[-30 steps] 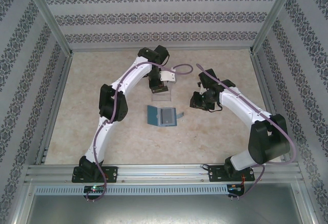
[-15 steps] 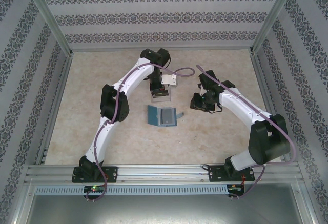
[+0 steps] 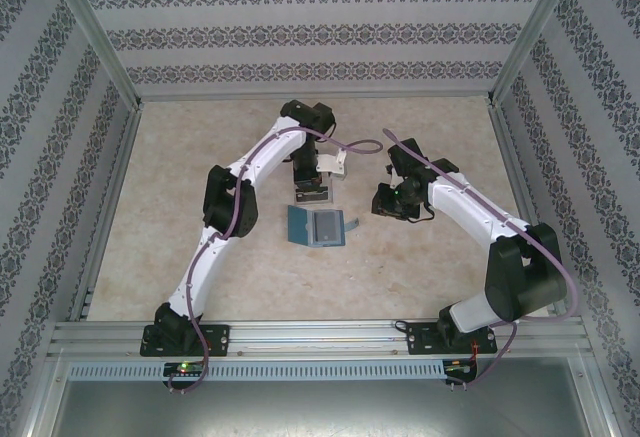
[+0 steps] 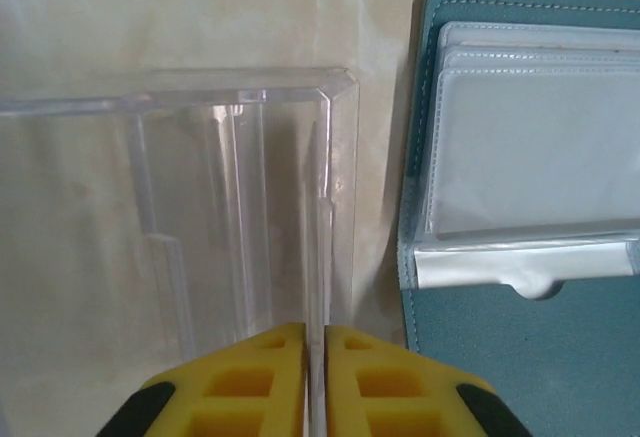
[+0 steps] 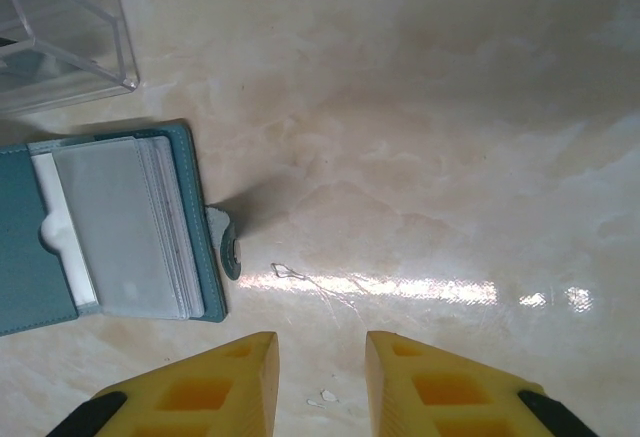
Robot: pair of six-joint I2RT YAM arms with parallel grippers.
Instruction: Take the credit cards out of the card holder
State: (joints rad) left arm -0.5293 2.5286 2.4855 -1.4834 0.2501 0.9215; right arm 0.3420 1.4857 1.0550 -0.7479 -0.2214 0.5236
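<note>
- A clear plastic tray (image 4: 200,217) stands on the counter, see-through, with upright walls and an angled corner.
- The counter (image 3: 420,247) is glossy, pale marbled beige.
- Wallpapered walls (image 3: 310,32) with dark floral bands enclose it.
- Aluminium rails (image 3: 300,337) run along the near edge.

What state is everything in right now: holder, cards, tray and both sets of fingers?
card holder: open flat on the table, sleeves facing up.
strap tab: undone, lying on the table.
credit cards: apparently in the clear sleeves.
clear tray: standing beside the card holder, not touching it.
left fingers: nearly together, thin gap, above the tray's wall; grip unclear.
right fingers: apart, nothing between them.
</note>
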